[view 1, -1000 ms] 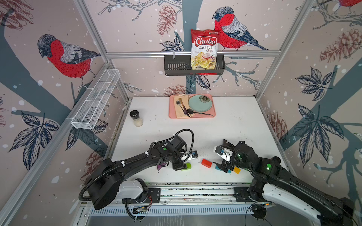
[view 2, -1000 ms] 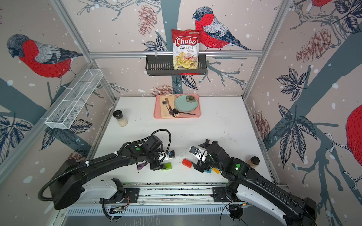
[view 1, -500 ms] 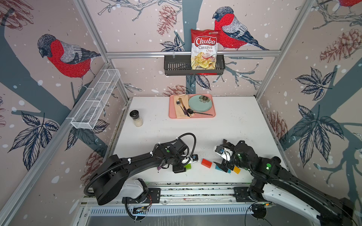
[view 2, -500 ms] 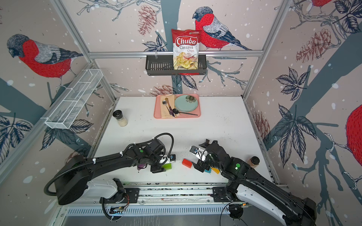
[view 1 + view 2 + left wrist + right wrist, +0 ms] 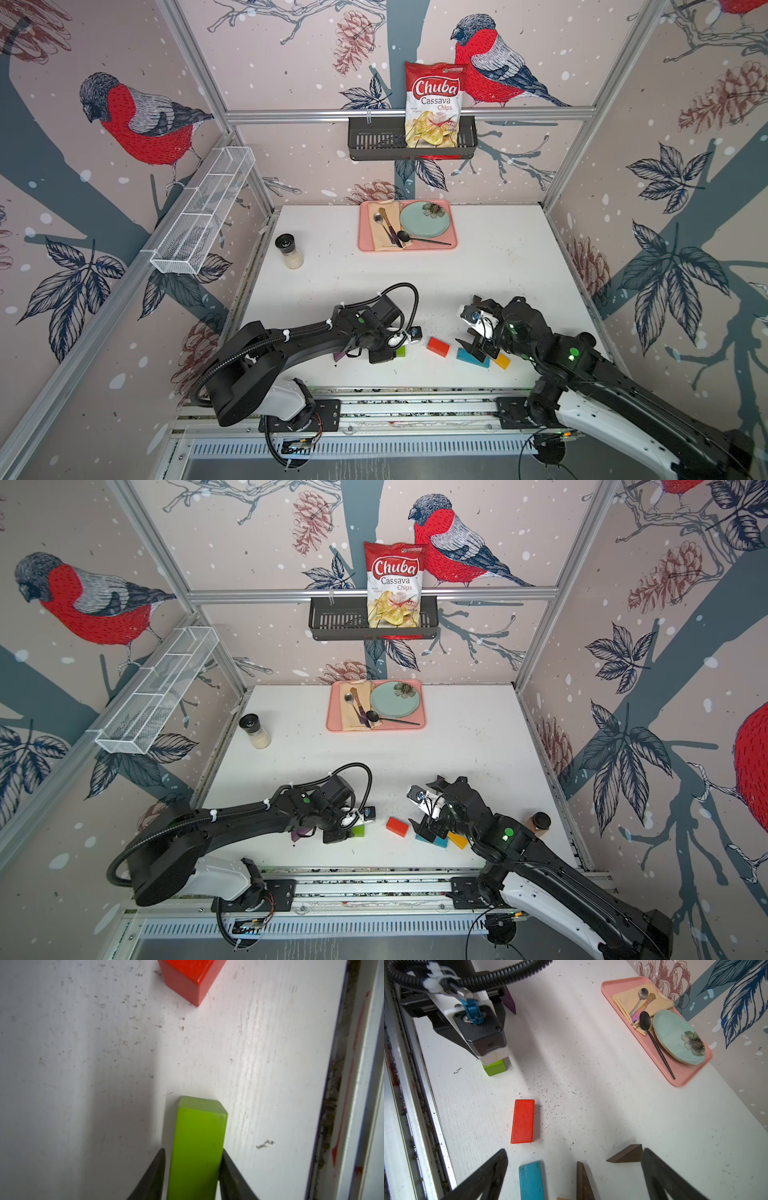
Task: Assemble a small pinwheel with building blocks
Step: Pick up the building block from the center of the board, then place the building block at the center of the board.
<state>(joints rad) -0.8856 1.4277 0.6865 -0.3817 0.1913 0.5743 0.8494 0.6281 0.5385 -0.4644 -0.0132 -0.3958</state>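
Left wrist: green brick (image 5: 197,1147) between left hand's (image 5: 192,1151) jaws, red brick (image 5: 191,978) beyond

Bare table (image 5: 353,282) mid-field, red block (image 5: 437,346) near green block (image 5: 400,351), tray (image 5: 428,247) far back

Near the table's (image 5: 478,282) front edge the left gripper (image 5: 192,1150) straddles a short brick (image 5: 495,1067); a second short brick (image 5: 438,346) lies right of it, a long bar (image 5: 471,358) farther right by the right gripper (image 5: 574,1152); the tray (image 5: 451,245) sits far behind
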